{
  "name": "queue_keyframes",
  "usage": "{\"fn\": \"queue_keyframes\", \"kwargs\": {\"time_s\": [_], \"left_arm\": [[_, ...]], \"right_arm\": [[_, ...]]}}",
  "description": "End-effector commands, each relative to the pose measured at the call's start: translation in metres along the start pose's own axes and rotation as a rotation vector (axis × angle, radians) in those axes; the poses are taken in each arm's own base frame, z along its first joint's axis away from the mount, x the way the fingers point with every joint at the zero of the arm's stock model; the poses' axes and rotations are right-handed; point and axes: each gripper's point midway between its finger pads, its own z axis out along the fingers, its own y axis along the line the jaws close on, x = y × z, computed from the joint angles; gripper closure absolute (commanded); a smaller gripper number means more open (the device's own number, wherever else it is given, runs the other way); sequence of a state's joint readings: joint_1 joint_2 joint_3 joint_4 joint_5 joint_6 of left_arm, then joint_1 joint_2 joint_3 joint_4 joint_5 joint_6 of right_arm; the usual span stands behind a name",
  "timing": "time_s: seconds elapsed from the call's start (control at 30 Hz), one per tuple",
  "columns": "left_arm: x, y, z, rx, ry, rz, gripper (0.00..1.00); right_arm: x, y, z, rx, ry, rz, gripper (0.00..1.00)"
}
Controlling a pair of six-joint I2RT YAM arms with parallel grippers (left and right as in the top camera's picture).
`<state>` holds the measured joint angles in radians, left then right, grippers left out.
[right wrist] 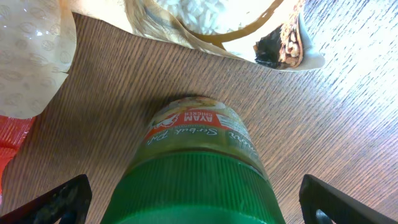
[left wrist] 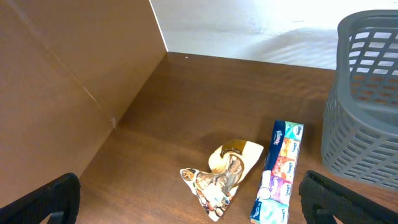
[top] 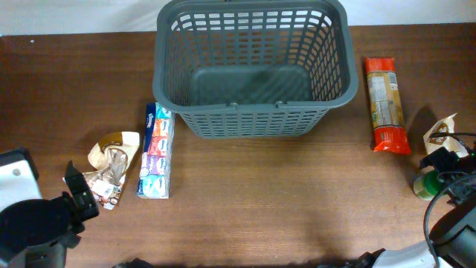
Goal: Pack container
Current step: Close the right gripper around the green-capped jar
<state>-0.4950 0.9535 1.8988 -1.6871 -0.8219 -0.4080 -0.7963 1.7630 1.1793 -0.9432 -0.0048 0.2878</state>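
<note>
Two sets of jaws stand wide apart and neither holds anything. The right gripper point(right wrist: 196, 202) hangs over a green-capped seasoning jar point(right wrist: 199, 155), one finger on each side of the cap. From the right wrist view I can tell that neither finger touches it. The jar appears to stand upright on the wooden table point(top: 282, 201). Just beyond it lies a beige food packet point(right wrist: 211, 25), and farther off a long red-orange packet point(top: 385, 104) lies beside the container's right wall.

The left gripper point(left wrist: 189, 196) hovers over the table's left end. A crumpled printed pouch point(left wrist: 221, 177) is ahead of its fingers, and a strip of pocket tissue packs point(left wrist: 280, 171) lies just beside the pouch.

The container point(top: 253, 123), a dark grey lattice basket, sits at the middle of the far edge of the table. Its base is bare. The tissue strip nearly reaches its left front corner.

My reading is that packing has not yet begun and the first pick is being lined up, most likely the jar, since the right fingers already bracket it. That move calls for lowering enough to catch the cap or shoulder squarely, then closing firmly on the rounded plastic. The jar must then be lifted clear of the beige packet and carried over the thick rim before release. The smooth cap could slip or tip if it is pinched too high.
</note>
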Motion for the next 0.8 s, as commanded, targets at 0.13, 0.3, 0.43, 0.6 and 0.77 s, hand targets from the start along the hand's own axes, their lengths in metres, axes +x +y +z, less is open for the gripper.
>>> {"fn": "queue_keyframes", "kwargs": {"time_s": [0.13, 0.3, 0.43, 0.6, 0.77], "left_arm": [[-0.0002, 0.0001, 0.0000, -0.001, 0.000, 0.001, 0.00], [-0.0002, 0.0001, 0.0000, -0.001, 0.000, 0.001, 0.00], [-0.0002, 0.0001, 0.0000, -0.001, 0.000, 0.001, 0.01], [-0.0002, 0.0001, 0.0000, -0.001, 0.000, 0.001, 0.00], [-0.0002, 0.0001, 0.0000, -0.001, 0.000, 0.001, 0.00]], "right_arm": [[-0.0023, -0.0027, 0.0044, 0.015, -0.005, 0.010, 0.01], [-0.0031, -0.0025, 0.0044, 0.014, -0.009, 0.010, 0.01], [-0.0031, -0.0024, 0.0044, 0.014, -0.009, 0.010, 0.01], [-0.0036, -0.0023, 0.0044, 0.013, -0.010, 0.023, 0.01], [-0.0088, -0.0008, 0.0043, 0.007, -0.032, 0.021, 0.01]]}}
